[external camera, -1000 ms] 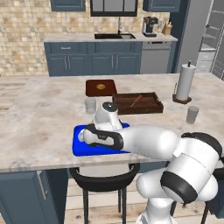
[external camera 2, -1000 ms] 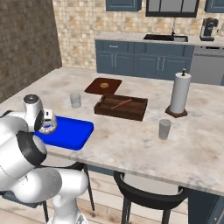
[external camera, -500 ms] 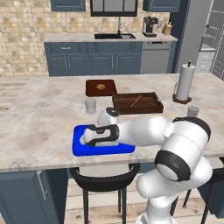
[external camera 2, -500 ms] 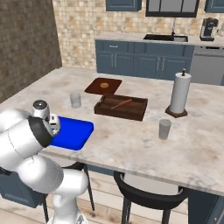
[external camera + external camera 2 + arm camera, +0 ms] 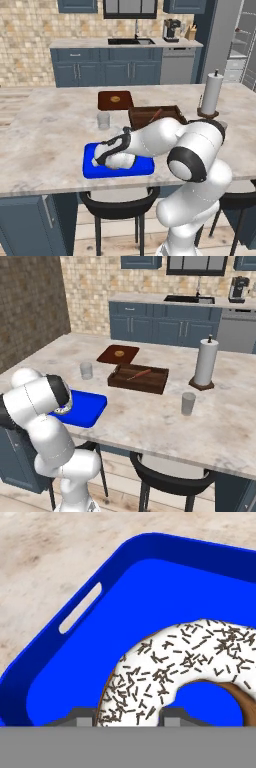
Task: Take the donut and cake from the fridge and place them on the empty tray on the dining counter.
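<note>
On the dining counter (image 5: pixel 45 130), a donut (image 5: pixel 185 662) with white icing and dark sprinkles over a brown body sits low inside the bright blue tray (image 5: pixel 92 170), near its slotted rim. The gripper (image 5: pixel 127 717) holds the ring, one finger at its outer edge and one in its hole. Compared with a second ago, the arm has folded lower and further left over the tray. Nearby stand a clear glass (image 5: pixel 103 120), a dark wooden tray (image 5: pixel 139 379), a brown board (image 5: pixel 118 354), a paper towel roll (image 5: pixel 205 362) and a second glass (image 5: pixel 188 403). From the left base camera the arm's white links hide the donut; the right one shows part of it.
</note>
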